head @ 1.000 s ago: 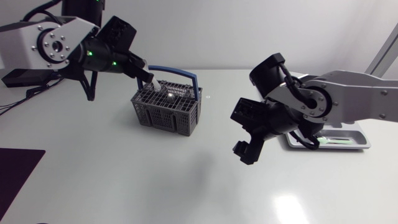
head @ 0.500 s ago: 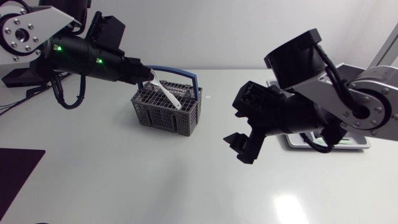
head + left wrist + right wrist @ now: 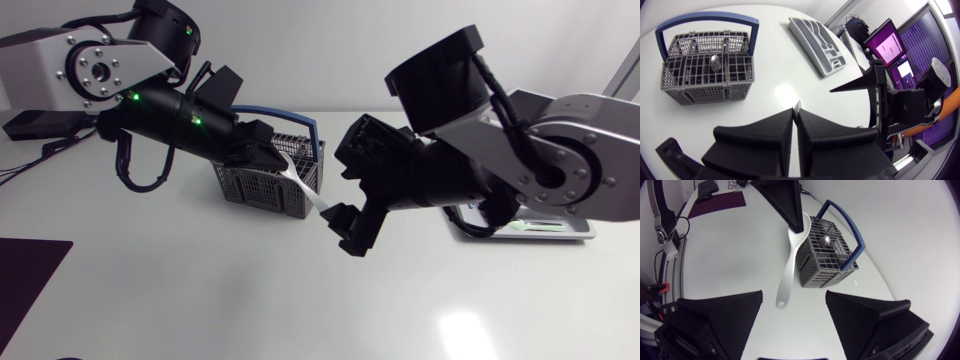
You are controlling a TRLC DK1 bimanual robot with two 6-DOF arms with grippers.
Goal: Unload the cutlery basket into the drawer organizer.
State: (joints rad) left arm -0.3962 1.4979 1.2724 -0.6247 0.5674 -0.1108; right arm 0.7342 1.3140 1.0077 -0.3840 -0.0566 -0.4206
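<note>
Left gripper (image 3: 796, 119): fingers pinched flat on the bowl end of a white spoon (image 3: 790, 260). It has lifted the spoon out of the basket (image 3: 252, 186) and swung it out to the basket's 4 o'clock.

Right gripper (image 3: 794, 298): fingers spread wide. It has come in to the handle tip but is not touching it. Looks like a handover is being set up.

Organizer (image 3: 817, 42): far out at the basket's 3 o'clock.

Count: two grippers, one white spoon in the air, one metal spoon (image 3: 715, 61) left in the basket, one basket, one organizer.
</note>
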